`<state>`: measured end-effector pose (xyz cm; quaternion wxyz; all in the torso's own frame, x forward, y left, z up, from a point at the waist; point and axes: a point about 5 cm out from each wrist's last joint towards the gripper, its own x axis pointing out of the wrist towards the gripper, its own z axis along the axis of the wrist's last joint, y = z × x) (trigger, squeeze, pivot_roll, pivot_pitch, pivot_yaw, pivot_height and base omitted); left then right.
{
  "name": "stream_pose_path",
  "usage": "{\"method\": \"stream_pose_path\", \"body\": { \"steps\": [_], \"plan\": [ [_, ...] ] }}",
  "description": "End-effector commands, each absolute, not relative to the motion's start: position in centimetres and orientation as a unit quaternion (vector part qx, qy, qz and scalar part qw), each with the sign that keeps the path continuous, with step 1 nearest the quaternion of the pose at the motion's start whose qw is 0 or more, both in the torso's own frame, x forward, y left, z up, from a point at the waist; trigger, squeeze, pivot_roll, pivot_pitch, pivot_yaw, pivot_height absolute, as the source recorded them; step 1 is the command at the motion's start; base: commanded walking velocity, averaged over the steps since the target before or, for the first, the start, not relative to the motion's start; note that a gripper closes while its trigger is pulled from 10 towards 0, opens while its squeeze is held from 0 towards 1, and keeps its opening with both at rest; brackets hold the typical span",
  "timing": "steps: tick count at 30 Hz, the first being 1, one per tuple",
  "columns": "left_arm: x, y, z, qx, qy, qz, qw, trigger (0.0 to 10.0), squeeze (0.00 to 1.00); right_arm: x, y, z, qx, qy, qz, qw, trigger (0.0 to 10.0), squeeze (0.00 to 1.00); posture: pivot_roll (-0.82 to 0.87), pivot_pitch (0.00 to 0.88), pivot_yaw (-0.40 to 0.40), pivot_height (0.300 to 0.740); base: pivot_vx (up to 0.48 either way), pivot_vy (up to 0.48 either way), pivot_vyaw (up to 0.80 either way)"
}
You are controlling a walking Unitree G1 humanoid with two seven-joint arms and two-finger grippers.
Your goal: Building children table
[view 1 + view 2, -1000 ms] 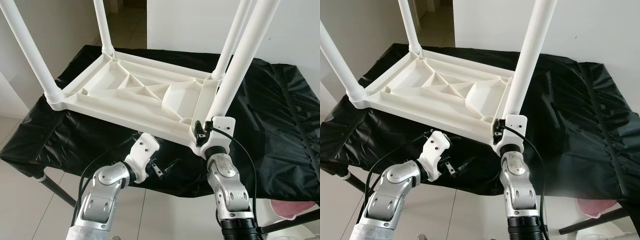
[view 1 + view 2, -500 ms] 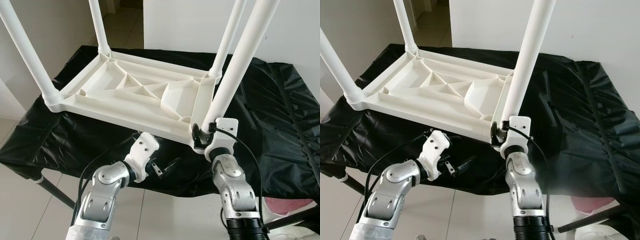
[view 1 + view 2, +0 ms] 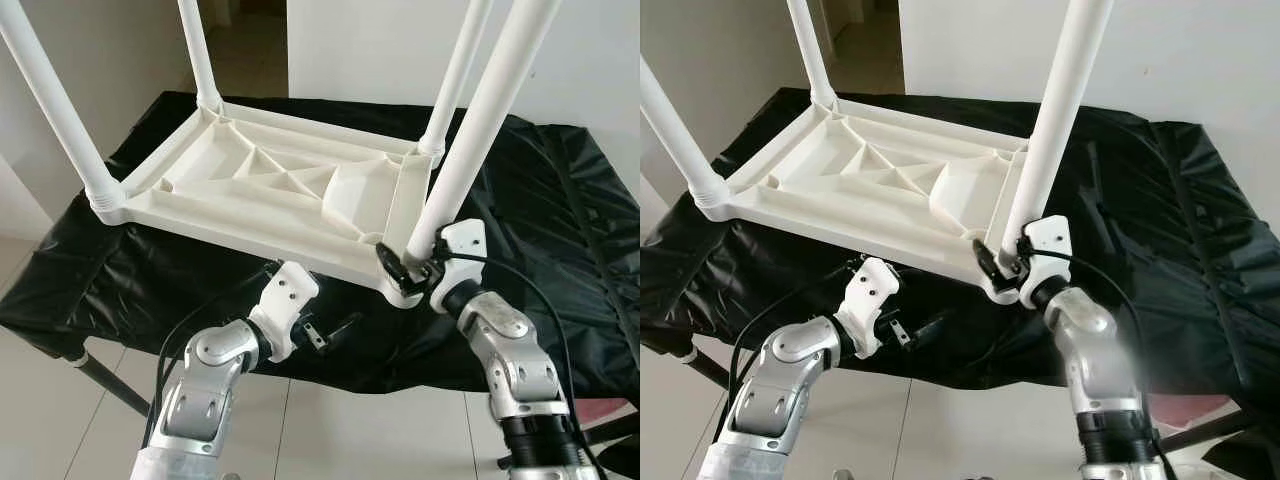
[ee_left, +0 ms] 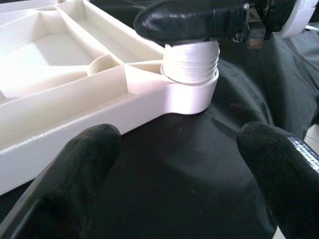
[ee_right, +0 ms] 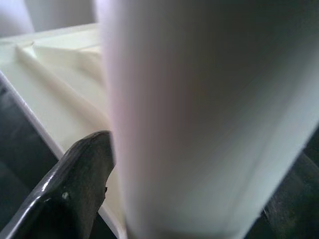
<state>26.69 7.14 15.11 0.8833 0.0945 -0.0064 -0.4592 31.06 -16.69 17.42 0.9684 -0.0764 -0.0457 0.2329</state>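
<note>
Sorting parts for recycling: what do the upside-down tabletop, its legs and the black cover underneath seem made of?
Tabletop: likely moulded white plastic, matte, with ribbed underside. Leg between the right gripper's open fingers: same-looking smooth white plastic tube with a threaded end. Black cover: thin glossy sheet, wrinkled, probably plastic or coated fabric.

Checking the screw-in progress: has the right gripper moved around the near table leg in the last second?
Yes. The right gripper is open around the near leg, and its wrist has swung out to the robot's right of the corner socket, from below it.
</note>
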Motion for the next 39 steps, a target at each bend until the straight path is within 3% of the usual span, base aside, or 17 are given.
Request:
{"method": "stream_pose_path", "body": {
  "steps": [1, 2, 3, 4, 5, 6, 18, 19, 29, 34, 39],
  "plan": [
    [27.2, 7.5, 15.3, 0.098, -0.015, -0.382, 0.919, 10.0, 0.0, 31.3, -16.5, 17.0, -0.092, -0.043, 0.259, 0.96, 10.0, 0.0, -0.02, 0.096, 0.014, 0.74, 0.0, 0.0, 0.0],
    [27.2, 7.5, 15.4, 0.099, -0.015, -0.383, 0.918, 10.0, 0.0, 31.6, -16.7, 16.9, -0.1, -0.039, 0.27, 0.957, 9.8, 0.0, -0.02, 0.095, 0.013, 0.74, 0.0, 0.0, 0.0],
    [27.2, 7.5, 15.4, 0.099, -0.016, -0.383, 0.918, 10.0, 0.0, 31.8, -16.8, 16.7, -0.111, -0.034, 0.274, 0.955, 7.6, 0.0, -0.01, 0.093, 0.012, 0.74, 0.0, 0.0, 0.0],
    [27.2, 7.5, 15.4, 0.099, -0.016, -0.382, 0.918, 10.0, 0.0, 31.9, -16.9, 16.6, -0.123, -0.034, 0.275, 0.953, 4.7, 0.0, -0.01, 0.093, 0.01, 0.74, 0.0, 0.0, 0.0],
    [27.2, 7.5, 15.4, 0.099, -0.016, -0.382, 0.918, 10.0, 0.0, 31.9, -16.9, 16.6, -0.123, -0.034, 0.275, 0.953, 4.7, 0.0, -0.01, 0.093, 0.01, 0.74, 0.0, 0.0, 0.0],
    [27.3, 7.8, 15.5, 0.1, -0.017, -0.377, 0.921, 10.0, 0.0, 31.9, -16.8, 16.5, -0.121, -0.032, 0.293, 0.948, 0.0, 0.0, 0.0, 0.089, 0.012, 0.74, 0.0, 0.0, 0.0],
    [27.3, 7.9, 15.6, 0.103, -0.016, -0.377, 0.92, 10.0, 0.0, 31.7, -16.6, 16.2, -0.104, -0.041, 0.312, 0.943, 0.0, 0.0, 0.0, 0.085, 0.024, 0.74, 0.0, 0.0, 0.0],
    [27.4, 7.9, 15.6, 0.103, -0.016, -0.378, 0.92, 10.0, 0.0, 31.7, -16.6, 16.2, -0.101, -0.044, 0.307, 0.945, 9.6, 0.0, -0.01, 0.086, 0.025, 0.74, 0.0, 0.0, 0.0],
    [27.7, 7.3, 15.5, 0.093, -0.014, -0.38, 0.92, 10.0, 0.0, 31.9, -16.3, 15.8, -0.075, -0.022, 0.211, 0.974, 10.0, 0.0, -0.02, 0.079, 0.006, 0.74, 0.0, 0.0, 0.0],
    [27.5, 7.1, 15.3, 0.087, -0.012, -0.379, 0.921, 10.0, 0.0, 31.8, -15.8, 15.0, -0.041, 0.016, 0.091, 0.995, 10.0, 0.0, -0.02, 0.071, -0.01, 0.74, 0.0, 0.0, 0.0],
    [27.5, 7.2, 15.2, 0.088, -0.012, -0.378, 0.922, 10.0, 0.0, 31.4, -15.5, 14.5, -0.036, 0.026, 0.041, 0.998, 10.0, 0.0, -0.02, 0.072, -0.018, 0.74, 0.0, 0.0, 0.0]
  ]
}}
